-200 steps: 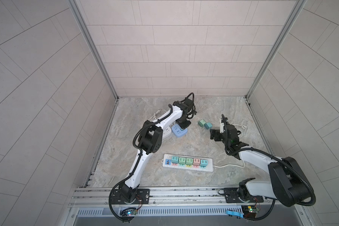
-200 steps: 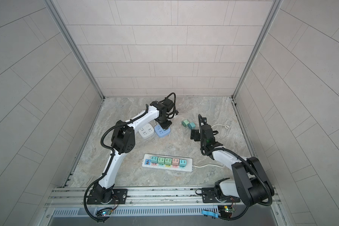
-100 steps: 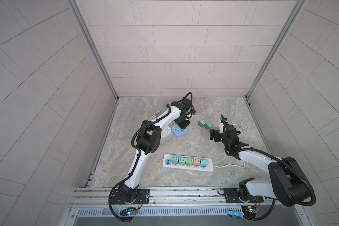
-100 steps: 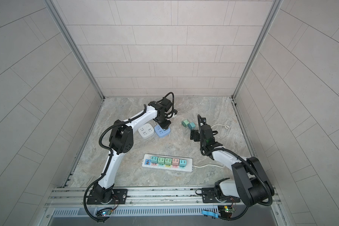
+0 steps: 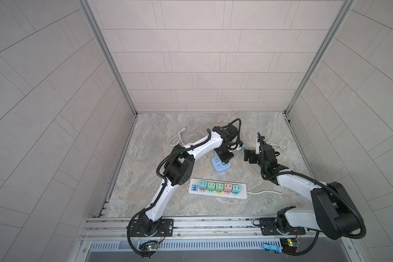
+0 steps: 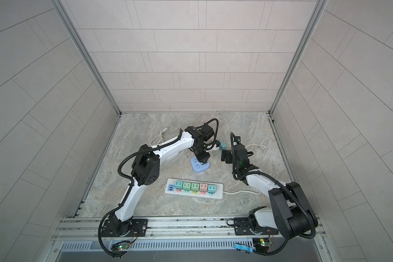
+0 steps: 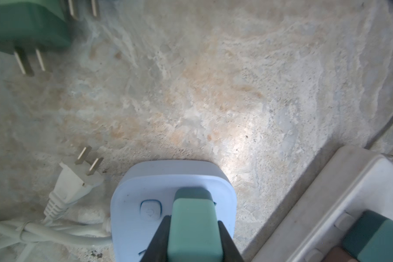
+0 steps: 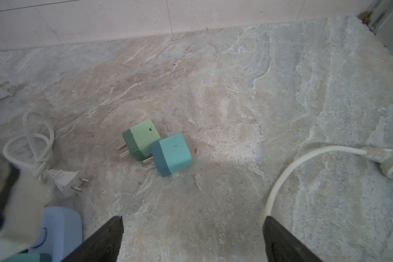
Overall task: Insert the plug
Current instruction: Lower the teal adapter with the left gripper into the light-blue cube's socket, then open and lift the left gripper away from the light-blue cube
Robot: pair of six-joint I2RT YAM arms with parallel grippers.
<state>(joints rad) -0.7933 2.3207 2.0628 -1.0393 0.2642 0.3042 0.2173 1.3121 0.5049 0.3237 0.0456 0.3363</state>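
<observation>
In both top views my left gripper (image 5: 224,158) stands over the blue socket block (image 5: 220,167), mid-floor behind the white power strip (image 5: 217,188), which carries 5 plugs. The right gripper (image 5: 247,155) hangs just right of the block, touching nothing I can see.

Left wrist view: the jaws are clamped on the teal plug (image 7: 194,226), with 1 black finger (image 7: 157,242) on each flank. The plug stands upright on the block's face beside its button (image 7: 150,209). The prongs are hidden, so I cannot tell how deep they sit. I judge this the pressing-in step. I'd push straight down along the prongs without twisting, since the block looks light and loose and could skate or tip. I'd release only once the plug's dark base sits flush.

Right wrist view: the right jaws stand wide and empty above 2 loose plugs, a green plug (image 8: 142,138) and a turquoise plug (image 8: 173,154), which touch each other. I'd keep that arm clear, or use it to steady the block.
</observation>
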